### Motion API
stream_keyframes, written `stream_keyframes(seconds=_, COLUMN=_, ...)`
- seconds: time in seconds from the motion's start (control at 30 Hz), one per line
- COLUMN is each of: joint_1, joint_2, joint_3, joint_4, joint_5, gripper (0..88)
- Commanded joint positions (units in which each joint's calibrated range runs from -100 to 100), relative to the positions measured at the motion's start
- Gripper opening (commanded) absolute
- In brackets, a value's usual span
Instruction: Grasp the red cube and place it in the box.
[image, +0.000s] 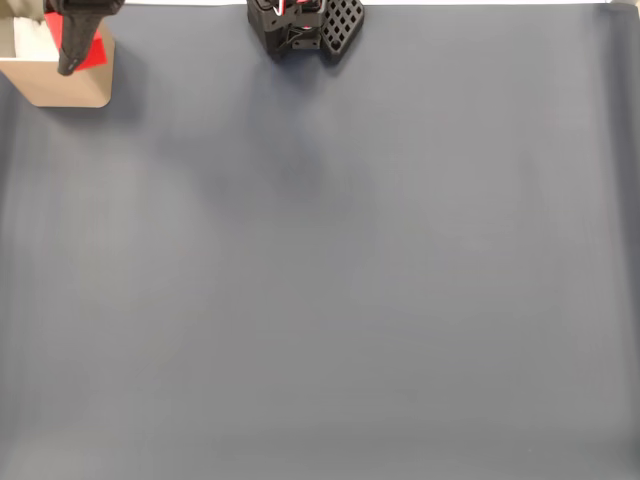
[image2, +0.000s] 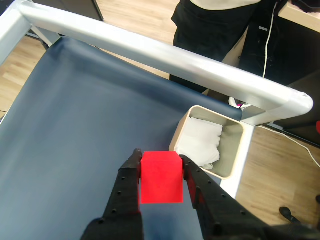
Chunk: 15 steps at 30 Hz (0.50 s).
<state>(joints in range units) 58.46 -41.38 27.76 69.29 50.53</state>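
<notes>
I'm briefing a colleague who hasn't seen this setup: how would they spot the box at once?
Look at the dark blue table mat and follow it to the corner beside the white metal frame. There sits the box: a beige, square, thin-walled container with rounded corners and crumpled white material inside, far bigger than the red cube held in the gripper.

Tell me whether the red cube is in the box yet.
Not yet. The gripper holds the red cube in the air, short of the box.
</notes>
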Motion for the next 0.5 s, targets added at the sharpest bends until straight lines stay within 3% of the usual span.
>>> stream_keyframes(seconds=0.0, joint_1=2.3, joint_2=0.5, joint_3=-1.0, joint_4=-1.3, joint_5=-0.4, gripper=1.1)
stream_keyframes(seconds=0.47, joint_1=6.0, joint_2=4.5, joint_3=-3.2, joint_4=-3.1, joint_5=-2.9, gripper=1.0)
